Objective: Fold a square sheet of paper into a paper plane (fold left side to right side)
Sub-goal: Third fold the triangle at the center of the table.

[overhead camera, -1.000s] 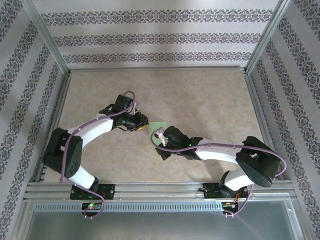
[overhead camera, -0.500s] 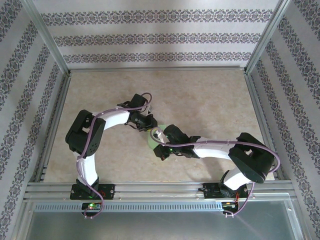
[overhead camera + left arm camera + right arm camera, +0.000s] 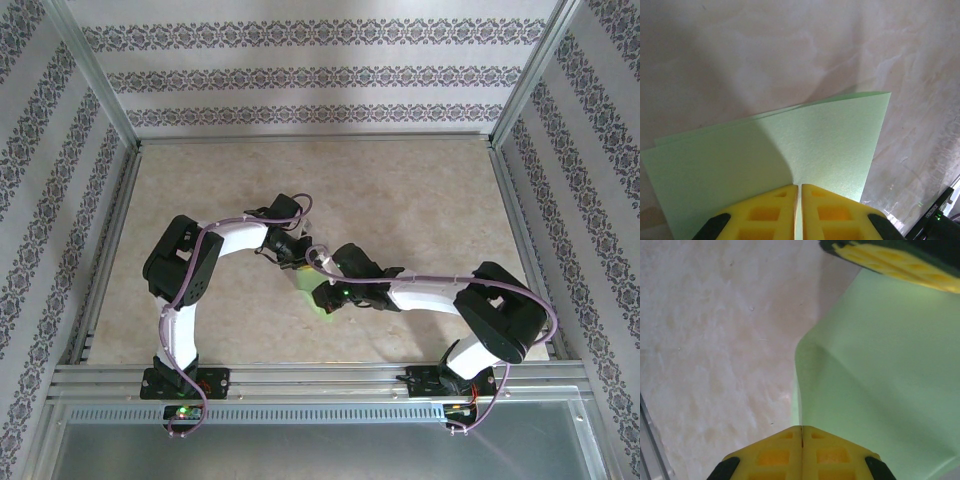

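Observation:
The square sheet of paper [image 3: 805, 145] is light green and doubled over, with two layers showing along its far edge. My left gripper [image 3: 798, 186] is shut on its near edge, and green shows in the thin slit between the yellow fingers [image 3: 765, 212]. In the top view the left gripper [image 3: 297, 255] and the right gripper [image 3: 322, 295] meet at the table's middle over the sheet [image 3: 306, 282], which they mostly hide. My right gripper [image 3: 801, 427] is shut, its tips at the sheet's curved edge [image 3: 880, 370]. I cannot tell whether paper is pinched there.
The beige marbled tabletop [image 3: 420, 190] lies all round the sheet. Aluminium rails [image 3: 310, 375] frame the table, with patterned walls behind. One of the left gripper's yellow fingers [image 3: 890, 260] crosses the top right of the right wrist view.
The left arm has lowered its gripper onto the sheet, close to the right one. Less green paper shows from above. The right arm shifted only slightly.

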`<state>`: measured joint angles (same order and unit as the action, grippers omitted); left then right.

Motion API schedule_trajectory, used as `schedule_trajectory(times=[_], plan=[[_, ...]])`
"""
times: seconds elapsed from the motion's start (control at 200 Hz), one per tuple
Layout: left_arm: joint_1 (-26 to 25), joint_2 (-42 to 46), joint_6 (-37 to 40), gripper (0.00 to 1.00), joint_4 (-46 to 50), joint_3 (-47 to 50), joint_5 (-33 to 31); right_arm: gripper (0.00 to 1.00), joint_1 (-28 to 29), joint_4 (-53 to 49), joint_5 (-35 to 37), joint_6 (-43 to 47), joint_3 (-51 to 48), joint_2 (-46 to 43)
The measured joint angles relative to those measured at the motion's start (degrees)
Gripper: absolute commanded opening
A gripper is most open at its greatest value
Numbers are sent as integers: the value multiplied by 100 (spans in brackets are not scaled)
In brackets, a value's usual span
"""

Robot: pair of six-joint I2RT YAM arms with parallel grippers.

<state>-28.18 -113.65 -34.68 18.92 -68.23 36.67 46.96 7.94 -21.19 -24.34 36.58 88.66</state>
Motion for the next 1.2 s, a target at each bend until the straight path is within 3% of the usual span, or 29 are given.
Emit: schedule_trajectory(times=[1.204], plan=[[-28,0,22,12,17,-4,-85,0,-337,-516,721,-129,24,85]])
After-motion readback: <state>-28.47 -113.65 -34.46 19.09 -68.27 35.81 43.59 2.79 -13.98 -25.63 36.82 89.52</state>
